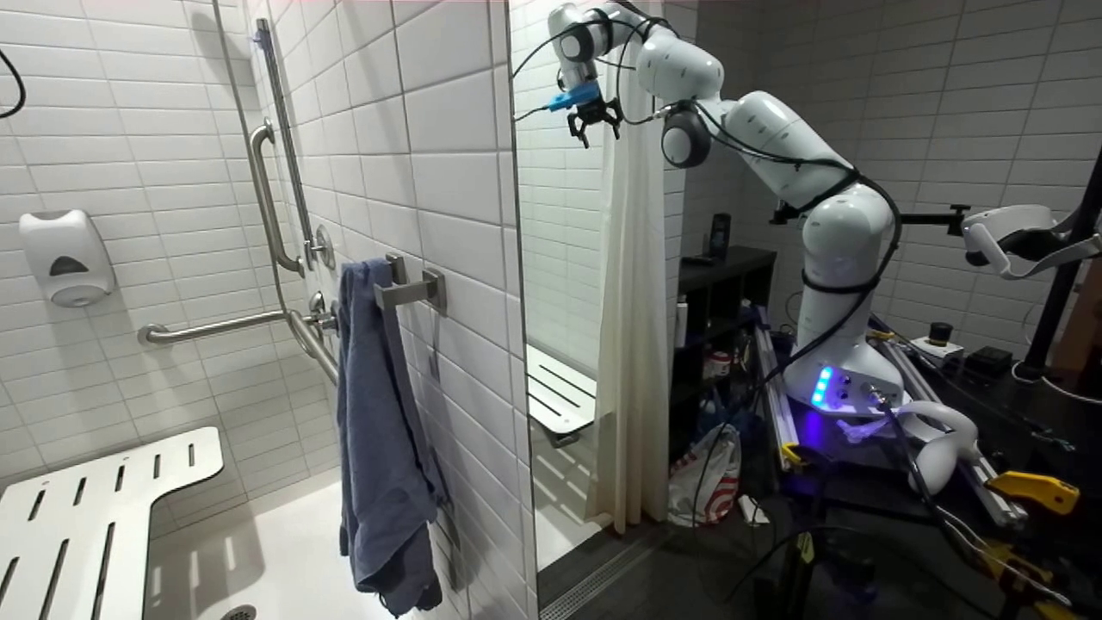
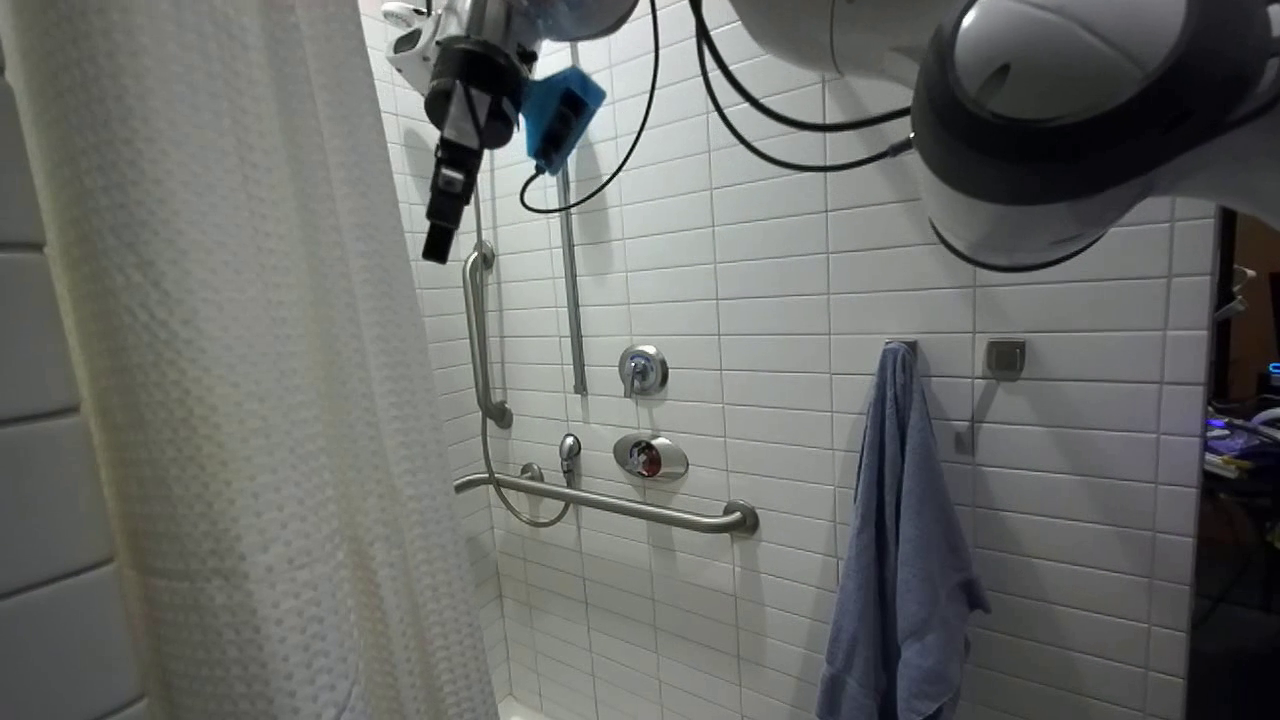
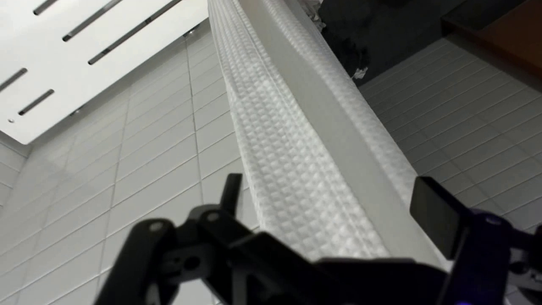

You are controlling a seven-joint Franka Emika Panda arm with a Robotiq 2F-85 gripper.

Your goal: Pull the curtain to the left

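The curtain (image 1: 633,344) is tall, off-white and hangs in long vertical folds beside the shower opening. It fills the left side of an exterior view (image 2: 250,350) and crosses the wrist view (image 3: 296,148) diagonally with a waffle texture. My gripper (image 1: 602,138) is open, pointing down high up near the curtain. In an exterior view the gripper (image 2: 437,245) shows edge-on, just right of the curtain's edge. In the wrist view the curtain appears between the spread fingers of the gripper (image 3: 334,203). I cannot tell whether it lies between them or beyond them. Nothing is gripped. The curtain's top is out of view.
A blue-grey towel (image 1: 379,448) hangs from a wall hook on the tiled wall (image 1: 465,189). A white slotted bench (image 3: 84,51) is in the shower. Metal grab bars (image 2: 640,508) line the wall. A black shelf (image 1: 727,267) stands behind the curtain, near the arm's base.
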